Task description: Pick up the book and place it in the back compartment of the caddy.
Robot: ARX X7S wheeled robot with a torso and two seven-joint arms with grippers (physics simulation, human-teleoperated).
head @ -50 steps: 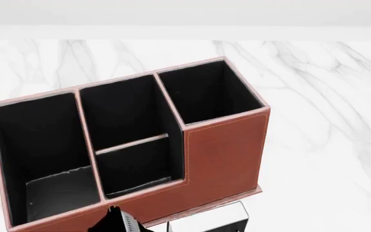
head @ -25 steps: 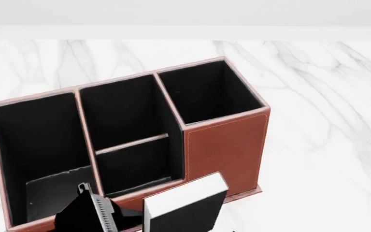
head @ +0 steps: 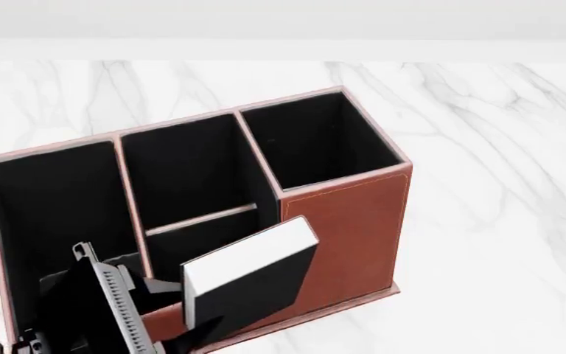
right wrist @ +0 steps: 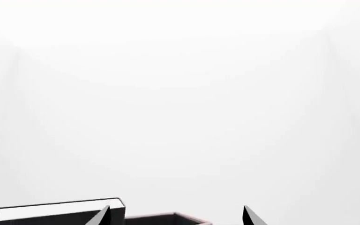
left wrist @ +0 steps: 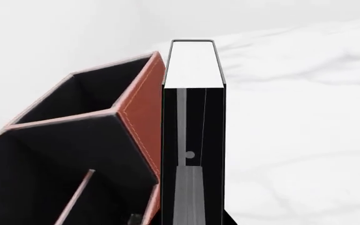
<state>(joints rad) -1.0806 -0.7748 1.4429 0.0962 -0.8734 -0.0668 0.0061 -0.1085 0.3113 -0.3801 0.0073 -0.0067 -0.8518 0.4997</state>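
My left gripper [head: 177, 316] is shut on the black book [head: 248, 274] with white page edges. It holds the book tilted in the air, in front of the low stepped front of the reddish-brown caddy [head: 347, 225]. The book overlaps the caddy's small front middle compartment in the head view. In the left wrist view the book [left wrist: 192, 70] stands between the jaws of my left gripper [left wrist: 191, 206], right beside the caddy's outer wall [left wrist: 141, 105]. My right gripper [right wrist: 177, 218] is open and empty; its view catches the book [right wrist: 55, 211] and the caddy's rim [right wrist: 167, 217] low down.
The caddy stands on a white marble table [head: 500, 184]. The table's far edge meets a plain white wall [head: 283, 22]. My right arm does not show in the head view.
My left gripper has risen from the bottom edge and moved left and up toward the caddy, carrying the book. The book now tilts over the caddy's front step.
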